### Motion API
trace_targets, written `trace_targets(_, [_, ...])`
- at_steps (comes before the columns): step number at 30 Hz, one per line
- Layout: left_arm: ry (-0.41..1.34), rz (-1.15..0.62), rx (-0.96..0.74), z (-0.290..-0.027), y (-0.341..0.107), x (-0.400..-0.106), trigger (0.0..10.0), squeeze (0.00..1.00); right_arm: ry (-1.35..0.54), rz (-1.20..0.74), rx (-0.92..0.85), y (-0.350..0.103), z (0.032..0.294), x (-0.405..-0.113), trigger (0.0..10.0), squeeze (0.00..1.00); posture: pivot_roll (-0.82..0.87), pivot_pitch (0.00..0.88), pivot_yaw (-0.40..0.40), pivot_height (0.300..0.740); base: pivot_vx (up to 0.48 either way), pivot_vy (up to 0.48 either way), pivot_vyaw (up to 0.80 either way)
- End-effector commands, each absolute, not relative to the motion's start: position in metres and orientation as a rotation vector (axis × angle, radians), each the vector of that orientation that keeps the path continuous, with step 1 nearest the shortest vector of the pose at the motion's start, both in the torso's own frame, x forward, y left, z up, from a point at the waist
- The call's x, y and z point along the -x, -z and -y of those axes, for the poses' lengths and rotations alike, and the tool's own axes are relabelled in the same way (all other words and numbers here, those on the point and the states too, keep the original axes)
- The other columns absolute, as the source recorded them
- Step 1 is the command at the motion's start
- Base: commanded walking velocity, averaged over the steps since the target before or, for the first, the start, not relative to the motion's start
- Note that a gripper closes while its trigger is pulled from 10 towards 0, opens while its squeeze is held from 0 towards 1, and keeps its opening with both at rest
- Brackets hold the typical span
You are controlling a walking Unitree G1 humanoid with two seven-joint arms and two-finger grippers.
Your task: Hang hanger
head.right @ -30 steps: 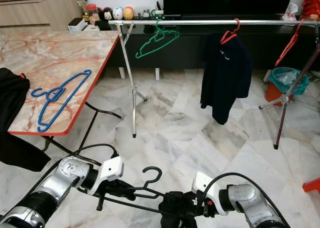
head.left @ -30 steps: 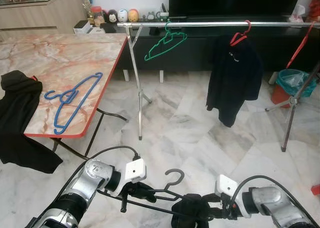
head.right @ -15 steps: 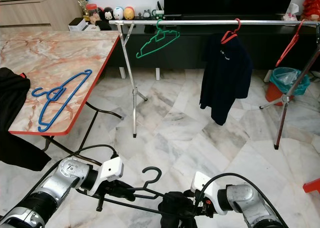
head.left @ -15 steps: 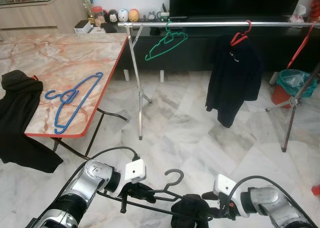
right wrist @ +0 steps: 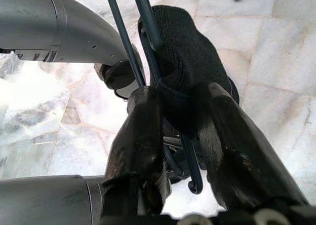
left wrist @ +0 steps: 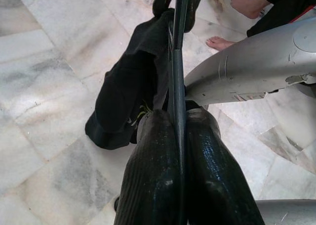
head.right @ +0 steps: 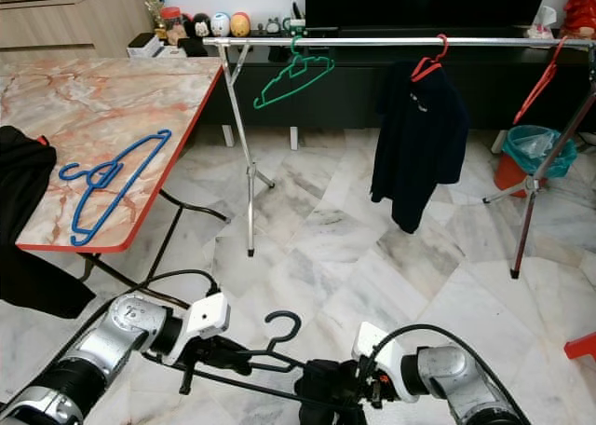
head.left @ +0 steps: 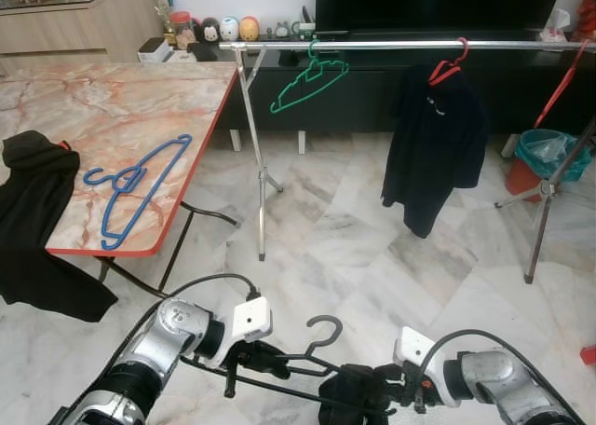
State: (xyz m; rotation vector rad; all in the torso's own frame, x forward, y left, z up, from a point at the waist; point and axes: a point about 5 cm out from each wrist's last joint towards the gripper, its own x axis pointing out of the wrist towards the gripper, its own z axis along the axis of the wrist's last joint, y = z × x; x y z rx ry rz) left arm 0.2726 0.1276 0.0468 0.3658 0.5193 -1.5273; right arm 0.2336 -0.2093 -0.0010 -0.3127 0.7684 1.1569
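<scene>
Jaws clamped on black hanger (head.left: 298, 364), both arms low

Black hanger (head.left: 298, 355) with dark garment (head.left: 354, 397) draped on it, held low over the floor, hook up. Chrome rail (head.left: 410, 45) well beyond carries green hanger (head.left: 309, 82).

**How our cameras sit**

Our two head eyes look forward and down from standing height, side by side; both take in the table (head.left: 140, 108), the rail (head.left: 410, 45) across the room and our own arms at the lower edge. Our left wrist camera looks along its fingers (left wrist: 153, 170) from very close, down at the floor (left wrist: 44, 62). Our right wrist camera does likewise. Both wrist views share the black hanger (right wrist: 148, 22) and cloth (left wrist: 123, 96).
</scene>
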Motion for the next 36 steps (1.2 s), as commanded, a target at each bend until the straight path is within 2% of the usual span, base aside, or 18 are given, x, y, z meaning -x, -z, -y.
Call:
trace_targets(1, [1.528,-0.48,-0.363,-0.126,-0.053,-0.275,10.0,0.0,-1.156,-0.767,0.324,0.001,0.208,-0.235,0.0,0.0,0.01,0.003,0.05,0.74,0.0,0.0,0.0])
trace_targets(17, [1.531,-0.478,-0.361,-0.126,-0.054,-0.275,9.7,0.0,-1.129,-0.729,0.337,-0.001,0.205,-0.241,0.0,0.0,0.01,0.005,0.05,0.74,0.0,0.0,0.0])
trace_targets(27, [1.564,-0.542,-0.407,-0.129,-0.045,-0.269,9.6,0.0,-1.036,-0.54,0.294,-0.025,0.196,-0.269,0.0,0.0,0.0,0.004,0.052,0.74,0.0,0.0,0.0])
trace_targets(31, [1.588,-0.591,-0.466,-0.133,-0.039,-0.265,9.9,0.0,-1.018,-0.476,0.282,-0.034,0.19,-0.278,0.0,0.0,0.01,0.004,0.05,0.74,0.0,0.0,0.0])
trace_targets(36, [1.536,-0.575,-0.523,-0.135,-0.036,-0.268,10.0,0.0,-0.996,-0.429,0.281,-0.039,0.188,-0.283,0.0,0.0,0.01,0.003,0.049,0.74,0.0,0.0,0.0])
